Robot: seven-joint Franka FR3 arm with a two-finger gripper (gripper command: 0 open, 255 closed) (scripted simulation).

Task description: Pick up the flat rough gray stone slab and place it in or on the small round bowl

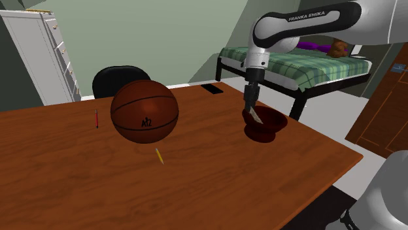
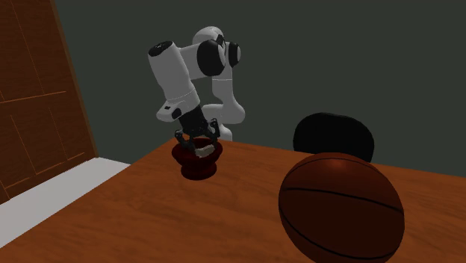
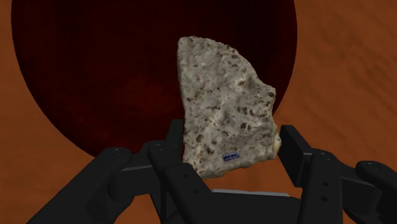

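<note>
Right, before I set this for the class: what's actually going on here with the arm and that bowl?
The white arm's black gripper is clasping a pale, pitted stone slab and holding it just over the inside of a dark red bowl on the wooden table. The slab is not yet let go. A basketball sits on the table, apart from the bowl.

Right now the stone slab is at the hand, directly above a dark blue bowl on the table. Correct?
Not quite: the bowl is dark red, not dark blue. The wrist view shows the stone slab at the hand, with the dark red bowl right behind it. The rest stands.
</note>
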